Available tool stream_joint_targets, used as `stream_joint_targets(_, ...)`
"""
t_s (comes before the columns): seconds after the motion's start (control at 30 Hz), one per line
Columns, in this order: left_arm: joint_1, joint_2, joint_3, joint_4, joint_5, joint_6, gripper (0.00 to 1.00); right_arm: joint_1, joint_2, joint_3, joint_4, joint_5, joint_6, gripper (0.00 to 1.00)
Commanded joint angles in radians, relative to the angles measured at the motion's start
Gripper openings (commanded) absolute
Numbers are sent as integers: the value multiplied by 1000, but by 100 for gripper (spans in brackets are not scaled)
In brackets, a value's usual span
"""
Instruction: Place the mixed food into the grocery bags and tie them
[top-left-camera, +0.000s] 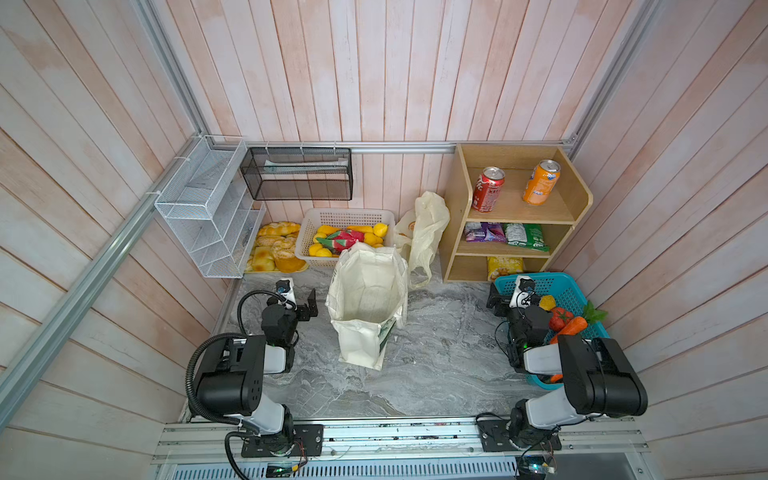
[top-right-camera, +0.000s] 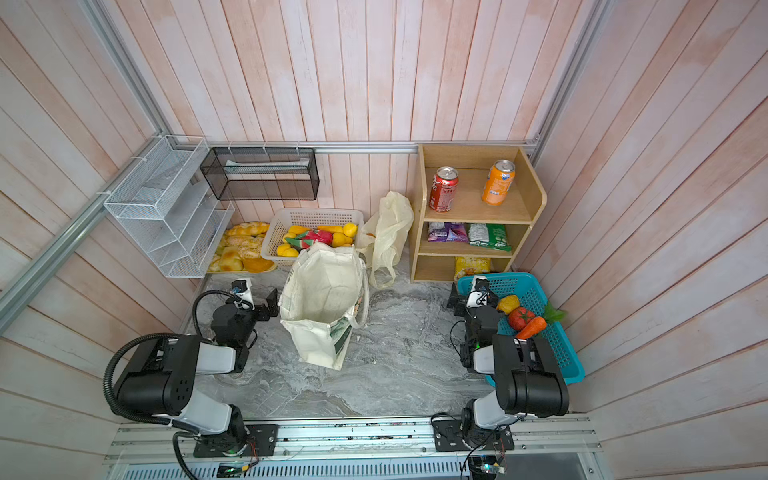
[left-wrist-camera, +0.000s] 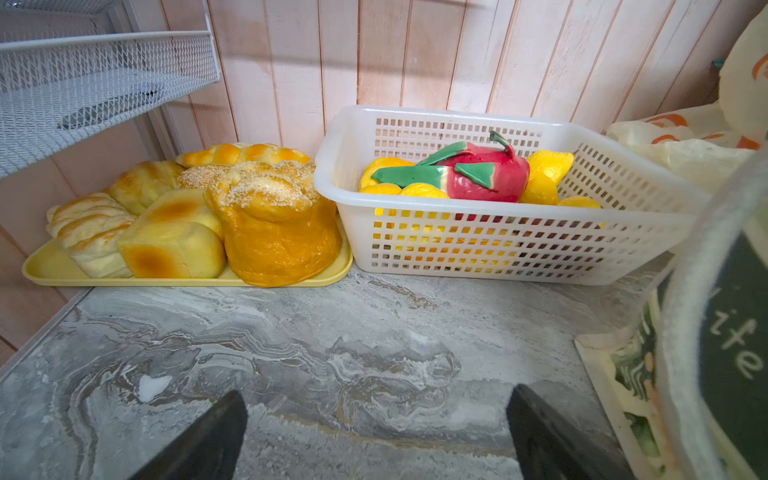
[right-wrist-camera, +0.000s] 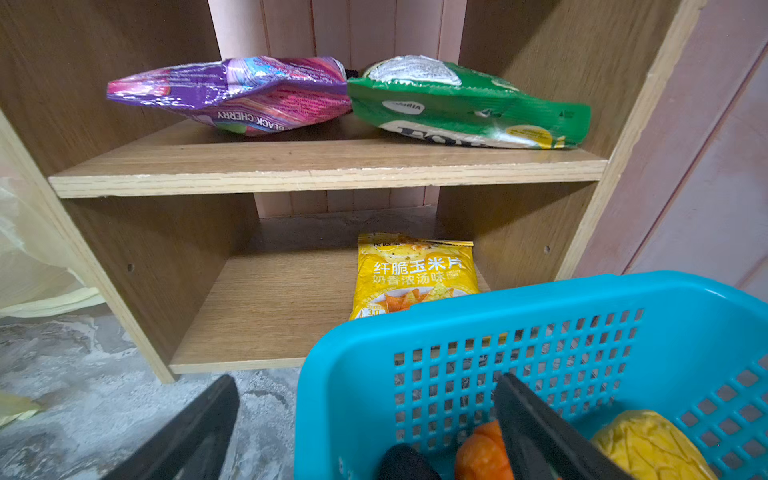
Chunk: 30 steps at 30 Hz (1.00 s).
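left gripper (left-wrist-camera: 378, 392) spread wide, empty, low over table (left-wrist-camera: 332, 332), right gripper (right-wrist-camera: 368, 378) likewise, straddling blue basket (right-wrist-camera: 540, 299) wall

The worktop (top-left-camera: 436, 353) is smooth grey marbled stone-look with a faint sheen. The shelf unit (top-left-camera: 577, 195) is matt, light wood-grain board, rough and chipped along the front edge of its middle board. On its top board, the red soda can (top-left-camera: 488, 189) and orange soda can (top-left-camera: 541, 183) are glossy printed metal. On its middle board, the purple snack packet (right-wrist-camera: 249, 93) and green snack packet (right-wrist-camera: 465, 104) are crinkled, shiny foil. Just beside the shelf unit, the plastic bag (top-left-camera: 430, 224) is thin, wrinkled, half-translucent film. Farther from the unit, the tote (top-left-camera: 365, 286) is matt woven cream cloth. In front of the shelf unit, the blue basket (right-wrist-camera: 519, 299) is smooth perforated plastic, holding a satin-skinned orange toy carrot (top-left-camera: 571, 326).
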Motion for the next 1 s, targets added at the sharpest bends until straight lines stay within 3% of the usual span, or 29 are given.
stream_joint_targets(0.0, -5, -10, 7, 17, -16, 10, 100, 1, 5, 3, -61, -26, -3, 98)
stream_joint_targets(0.97, -8, -12, 4, 21, -19, 10, 100, 1, 4, 5, -66, -22, 4, 98)
